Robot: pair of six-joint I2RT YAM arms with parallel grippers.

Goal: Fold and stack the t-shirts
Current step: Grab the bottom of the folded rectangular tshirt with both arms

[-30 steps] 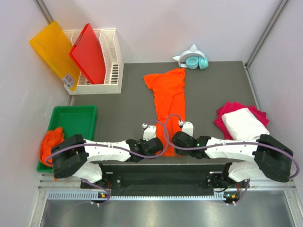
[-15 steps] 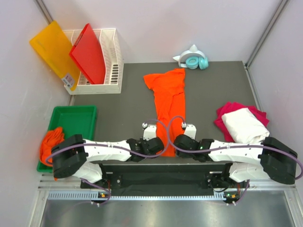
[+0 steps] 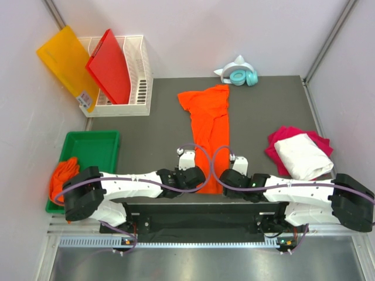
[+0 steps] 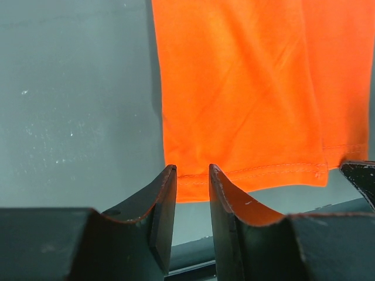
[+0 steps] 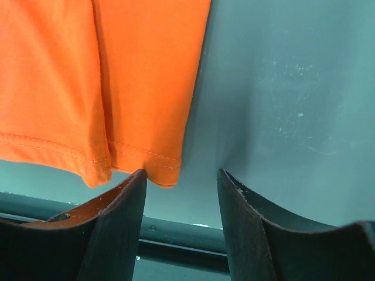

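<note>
An orange t-shirt (image 3: 208,126), folded into a long strip, lies flat on the grey table (image 3: 152,137), its hem at the near edge. My left gripper (image 3: 195,175) hangs over the hem's left part. In the left wrist view its jaws (image 4: 190,174) stand a narrow gap apart with the hem (image 4: 252,172) showing at their tips. My right gripper (image 3: 228,177) is at the hem's right corner (image 5: 164,172), jaws (image 5: 181,175) wide apart over bare table. A folded white t-shirt (image 3: 302,155) rests on a magenta-pink one (image 3: 278,143) at the right. More orange t-shirts (image 3: 63,175) hang over a green tray (image 3: 94,143).
A white basket (image 3: 140,76) at the back left holds a red board (image 3: 111,64), with a yellow-orange board (image 3: 67,61) leaning beside it. Headphones (image 3: 237,75) lie at the table's far edge. A dark rail (image 5: 176,231) runs along the near edge just below the hem.
At the near hem of the orange t-shirt, my left gripper has risen a little and my right has shifted a little to the right. The right arm's elbow has swung out to the right. The left jaws have parted slightly.
</note>
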